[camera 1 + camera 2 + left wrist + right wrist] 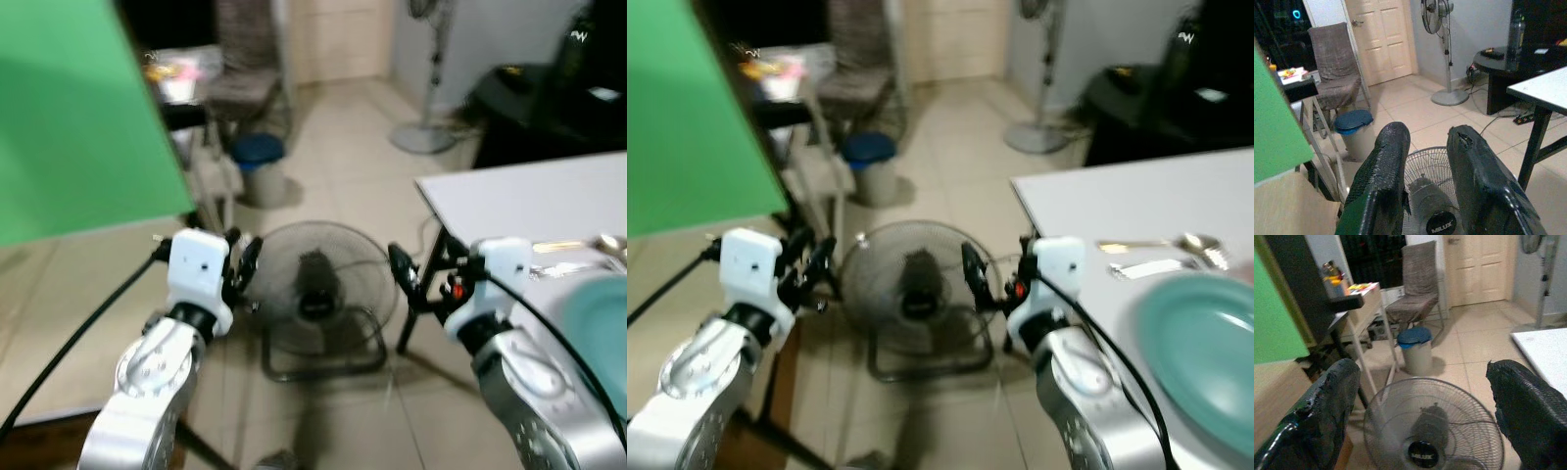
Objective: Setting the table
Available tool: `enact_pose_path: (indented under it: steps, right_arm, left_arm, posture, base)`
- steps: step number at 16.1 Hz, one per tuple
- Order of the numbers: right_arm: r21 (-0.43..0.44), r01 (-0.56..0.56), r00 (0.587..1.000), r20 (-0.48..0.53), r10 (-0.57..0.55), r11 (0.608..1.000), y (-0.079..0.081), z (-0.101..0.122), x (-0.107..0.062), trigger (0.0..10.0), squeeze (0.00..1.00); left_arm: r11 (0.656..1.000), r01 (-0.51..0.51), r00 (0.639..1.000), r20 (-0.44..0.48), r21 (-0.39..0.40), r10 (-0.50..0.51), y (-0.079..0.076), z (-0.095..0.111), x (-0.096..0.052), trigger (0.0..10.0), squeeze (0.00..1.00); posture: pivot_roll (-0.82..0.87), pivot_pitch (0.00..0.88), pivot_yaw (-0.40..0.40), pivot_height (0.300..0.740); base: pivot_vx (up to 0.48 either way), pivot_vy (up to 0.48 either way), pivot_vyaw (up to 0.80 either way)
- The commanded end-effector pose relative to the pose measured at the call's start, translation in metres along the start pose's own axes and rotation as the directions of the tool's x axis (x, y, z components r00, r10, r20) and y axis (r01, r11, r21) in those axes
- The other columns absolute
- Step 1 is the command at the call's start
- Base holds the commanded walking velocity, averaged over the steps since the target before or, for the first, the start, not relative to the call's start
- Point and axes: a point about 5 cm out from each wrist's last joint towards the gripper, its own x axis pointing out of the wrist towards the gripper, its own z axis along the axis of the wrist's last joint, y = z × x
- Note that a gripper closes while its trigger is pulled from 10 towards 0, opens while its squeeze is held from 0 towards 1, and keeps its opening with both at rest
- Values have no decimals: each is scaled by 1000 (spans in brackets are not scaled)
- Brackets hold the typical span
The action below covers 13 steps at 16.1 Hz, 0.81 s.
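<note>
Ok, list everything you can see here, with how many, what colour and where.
table: one, white, to the robot's right
plate: one, teal, near edge of the table
spoon: one, silver, beyond the plate
floor fan: one, dark grey, on the tiles between the arms
pedestal fan: one, grey, by the far wall
bin: one, blue lid, beside the chair
chair: one, brown-grey, near the door
door: one, cream
green panel: one, robot's left
left gripper: black fingers open, empty
right gripper: black fingers open, empty
</note>
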Motion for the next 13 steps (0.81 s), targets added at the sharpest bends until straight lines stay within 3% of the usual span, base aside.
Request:
enact_pose_path:
  steps: [1, 4, 11, 13]
  right_arm:
    - [4, -23, 1000, 11, 23, 1000, 2, 2, 3, 10000, 1000]
    - [6, -28, 999, 21, 28, 1000, 1, 5, 8, 10000, 1000]
    - [43, -7, 1000, 12, 6, 999, 4, 0, 16, 10000, 1000]
    - [70, 22, 1000, 2, -22, 997, 0, -2, 15, 10000, 1000]
  left_arm:
    - [1000, -13, 1000, -23, 8, 13, 4, -5, -1, 10000, 0]
    - [1000, -29, 999, -18, 8, 30, 8, -3, 1, 10000, 0]
    - [997, -66, 997, -24, 43, 67, 22, -4, 4, 10000, 0]
    - [997, -54, 998, -25, 50, 55, 20, -3, 6, 10000, 0]
  posture:
    - [153, 0, 36, 727]
    - [163, 0, 22, 727]
    - [167, 0, 23, 727]
    - [174, 0, 23, 727]
  base:
    - [0, 0, 800]
    - [0, 0, 800]
    - [0, 333, 0]
    - [0, 336, 0]
